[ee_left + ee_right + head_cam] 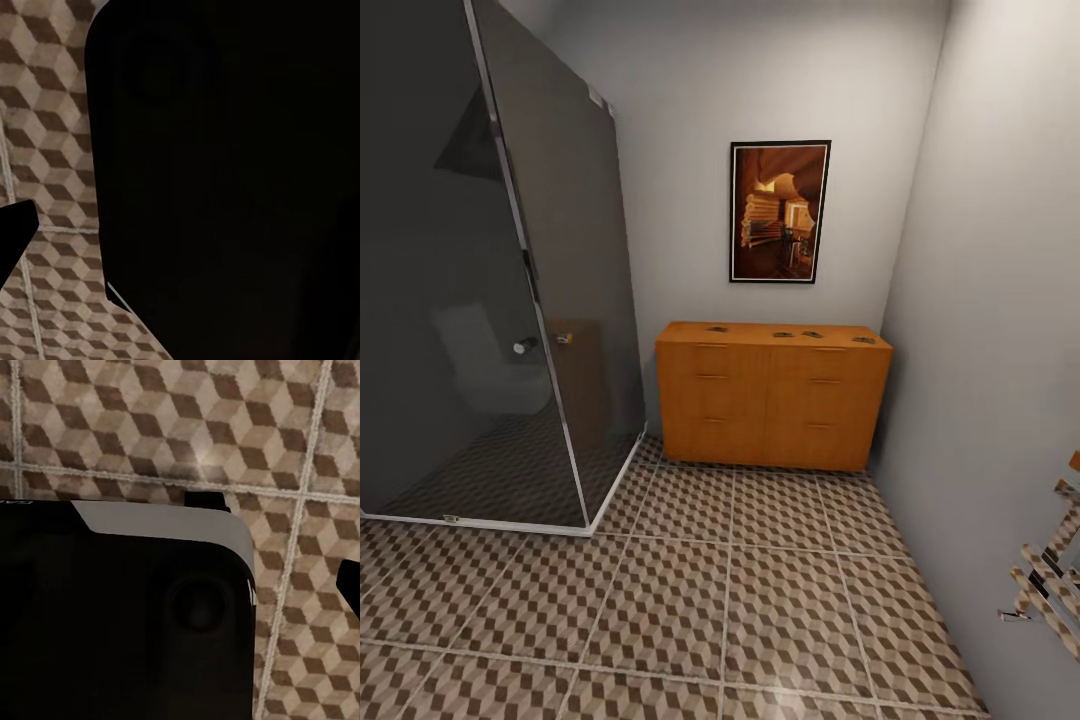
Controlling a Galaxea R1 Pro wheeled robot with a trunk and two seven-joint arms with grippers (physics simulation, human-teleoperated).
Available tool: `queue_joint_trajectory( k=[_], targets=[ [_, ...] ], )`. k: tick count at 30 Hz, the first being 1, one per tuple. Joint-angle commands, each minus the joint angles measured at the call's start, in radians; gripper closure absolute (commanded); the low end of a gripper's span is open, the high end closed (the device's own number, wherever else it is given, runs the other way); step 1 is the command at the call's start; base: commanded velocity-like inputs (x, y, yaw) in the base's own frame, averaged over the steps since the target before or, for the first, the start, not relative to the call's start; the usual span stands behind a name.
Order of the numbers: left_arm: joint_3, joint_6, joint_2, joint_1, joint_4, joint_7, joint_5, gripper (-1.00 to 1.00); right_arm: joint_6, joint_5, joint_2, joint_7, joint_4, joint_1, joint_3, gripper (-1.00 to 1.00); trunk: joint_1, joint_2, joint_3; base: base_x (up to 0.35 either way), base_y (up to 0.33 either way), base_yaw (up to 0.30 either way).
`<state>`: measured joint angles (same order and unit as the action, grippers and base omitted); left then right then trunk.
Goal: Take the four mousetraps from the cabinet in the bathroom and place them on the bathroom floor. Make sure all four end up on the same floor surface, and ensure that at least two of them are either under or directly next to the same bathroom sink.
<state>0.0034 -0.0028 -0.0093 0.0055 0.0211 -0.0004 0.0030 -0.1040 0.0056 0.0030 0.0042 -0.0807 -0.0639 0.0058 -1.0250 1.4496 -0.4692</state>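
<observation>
Approach phase. Four mousetraps (790, 333) lying spaced along the flat top of the cabinet (770, 405), against the far wall across the bathroom floor (740, 590). Both pincers open. Best practice: drive squarely up, stopping within reach.

Place: a home bathroom.
Shower: dark glass shower enclosure (490, 270), just left of the cabinet (772, 395).
Floor: cube-patterned bathroom floor (760, 600) tiles before the cabinet.
Wall: framed picture (780, 211) above the cabinet; chrome towel rail (1050, 580) to its right.
</observation>
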Motion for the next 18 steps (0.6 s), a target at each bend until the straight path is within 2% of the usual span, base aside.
queue_joint_trajectory(
  k=[1, 18],
  targets=[
    [0.000, 0.000, 0.000, 0.001, 0.002, 0.000, 0.000, -1.00, -0.003, 0.001, 0.000, 0.000, 0.001, -0.001, 0.000, -1.00, 0.000, 0.000, -0.001, 0.000, 0.000, 0.000],
    [0.000, 0.000, 0.000, 0.001, 0.002, -0.001, 0.000, -1.00, -0.003, 0.001, 0.000, 0.000, 0.001, -0.001, 0.000, -1.00, 0.000, 0.000, -0.001, 0.000, 0.000, 0.000]
  ],
)
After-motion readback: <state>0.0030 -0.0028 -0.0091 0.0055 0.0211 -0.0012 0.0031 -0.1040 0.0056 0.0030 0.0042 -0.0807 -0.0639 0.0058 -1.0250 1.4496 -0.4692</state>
